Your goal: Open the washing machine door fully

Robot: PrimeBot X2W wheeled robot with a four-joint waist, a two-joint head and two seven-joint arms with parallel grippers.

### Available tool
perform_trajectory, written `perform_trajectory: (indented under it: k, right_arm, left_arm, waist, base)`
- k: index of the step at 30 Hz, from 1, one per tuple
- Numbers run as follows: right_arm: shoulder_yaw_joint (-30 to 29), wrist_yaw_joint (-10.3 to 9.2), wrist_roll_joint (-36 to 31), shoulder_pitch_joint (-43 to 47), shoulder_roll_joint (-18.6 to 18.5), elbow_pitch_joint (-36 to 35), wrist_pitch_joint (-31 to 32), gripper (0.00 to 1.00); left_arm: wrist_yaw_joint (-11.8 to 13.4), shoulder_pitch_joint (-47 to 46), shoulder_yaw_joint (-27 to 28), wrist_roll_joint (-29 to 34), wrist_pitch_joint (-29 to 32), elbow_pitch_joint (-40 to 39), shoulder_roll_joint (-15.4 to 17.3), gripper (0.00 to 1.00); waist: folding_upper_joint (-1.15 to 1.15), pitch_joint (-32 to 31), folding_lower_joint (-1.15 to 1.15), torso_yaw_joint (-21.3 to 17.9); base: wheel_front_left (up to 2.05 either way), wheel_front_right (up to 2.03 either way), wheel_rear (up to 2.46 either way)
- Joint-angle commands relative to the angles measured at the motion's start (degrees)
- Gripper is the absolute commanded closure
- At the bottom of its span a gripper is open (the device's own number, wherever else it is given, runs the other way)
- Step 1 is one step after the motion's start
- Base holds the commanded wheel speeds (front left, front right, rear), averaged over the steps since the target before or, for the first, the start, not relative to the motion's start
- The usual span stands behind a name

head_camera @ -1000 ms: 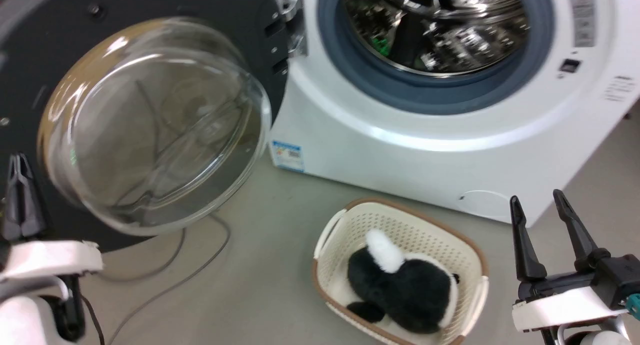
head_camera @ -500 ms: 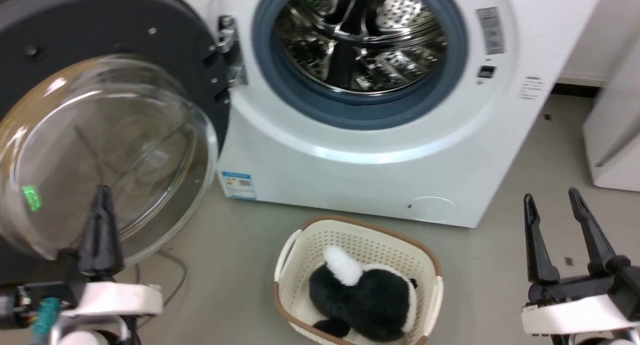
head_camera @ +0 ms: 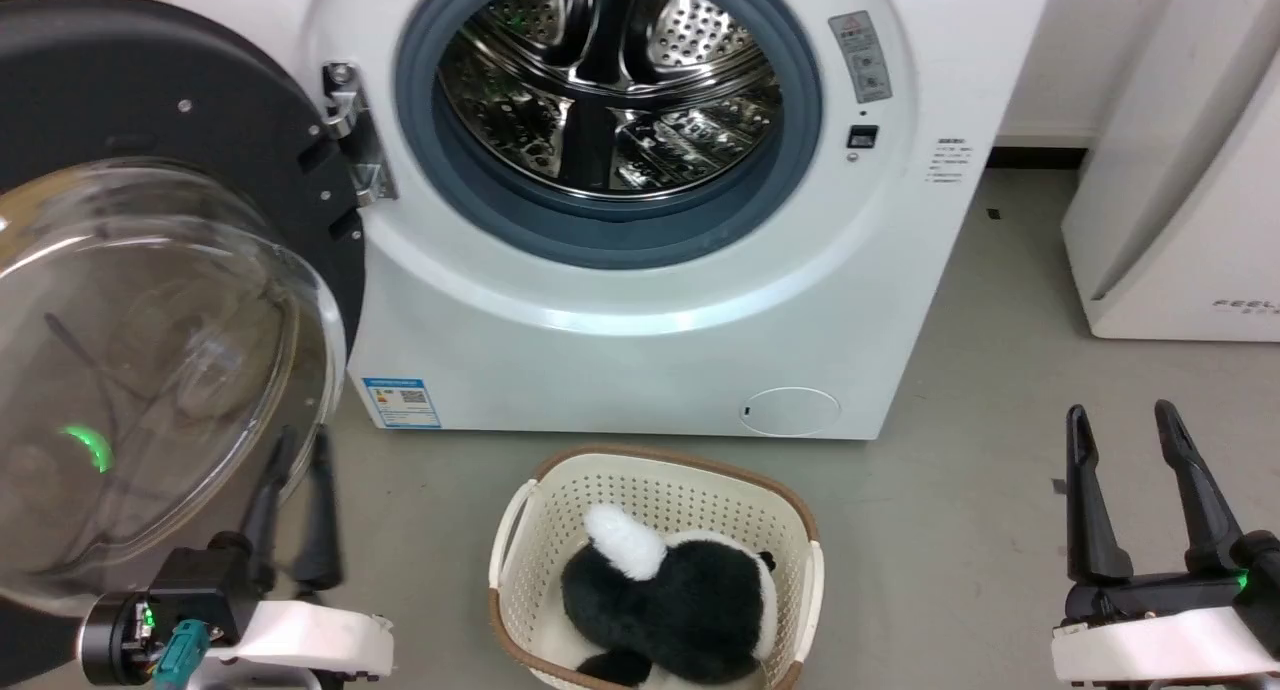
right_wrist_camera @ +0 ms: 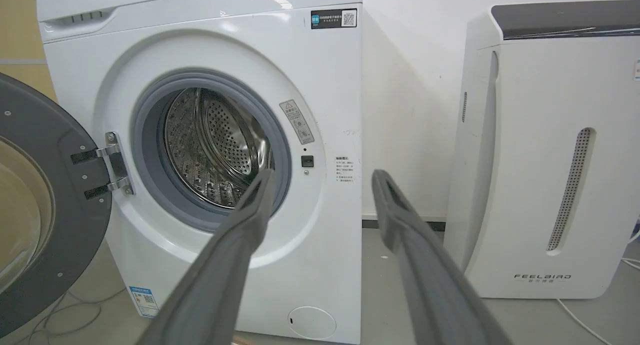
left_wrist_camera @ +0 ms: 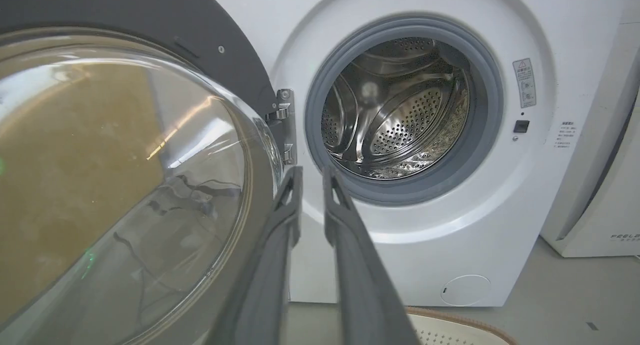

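While both claws sit nearest, we record the left claw (head_camera: pixel 302 442) narrowly parted and empty beside the washing machine door (head_camera: pixel 180 80), the right claw (head_camera: pixel 1120 415) wide and empty. Farther off, that door stands swung open left of the washing machine (head_camera: pixel 620 350).

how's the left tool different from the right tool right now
The left tool has its fingers only a narrow gap apart; the right tool has them spread wide. The left tool is close beside the glass bowl of the washing machine door, contact unclear; the right tool is over bare floor, apart from the washing machine. Both point up the head view and hold nothing.
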Motion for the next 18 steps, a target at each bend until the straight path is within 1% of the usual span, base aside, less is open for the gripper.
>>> perform_trajectory:
  k: [1,18]
  right_arm:
    - [0.21,0.05,0.27,0.65,0.08,0.13,-0.25,0.00]
    - [1.61,0.05,1.57,2.73,0.08,2.04,-0.25,0.00]
  left_arm:
    - [0.17,0.75,-0.42,-0.36,0.10,0.25,0.01,0.00]
    - [-0.43,3.21,-2.78,-3.09,0.10,1.70,-0.13,0.00]
  waist:
    - [0.00,0.04,0.00,-0.73]
    - [0.00,-0.47,0.00,-4.24]
  base:
    - [0.00,0.00,0.00]
    - [0.00,0.00,0.00]
